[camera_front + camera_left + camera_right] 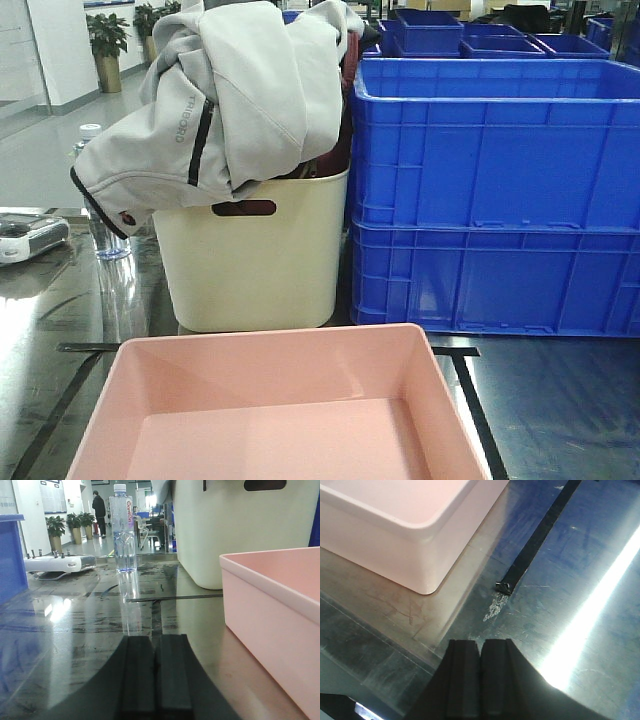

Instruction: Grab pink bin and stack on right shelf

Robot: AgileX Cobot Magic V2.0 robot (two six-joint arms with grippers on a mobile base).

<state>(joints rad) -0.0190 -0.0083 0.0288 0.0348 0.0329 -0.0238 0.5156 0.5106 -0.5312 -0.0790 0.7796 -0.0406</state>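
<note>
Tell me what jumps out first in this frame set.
The pink bin fills the near foreground of the front view, empty, sitting on the dark glossy deck. Behind it stands a cream tub heaped with a grey jacket, with stacked blue crates to its right. Both grippers are shut, holding nothing.

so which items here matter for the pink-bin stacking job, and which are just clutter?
Job:
- pink bin
- right shelf, dark glossy deck
- left hand, right hand, both shut, holding nothing

Clutter:
- cream tub with grey jacket
- blue crates
- water bottle
</note>
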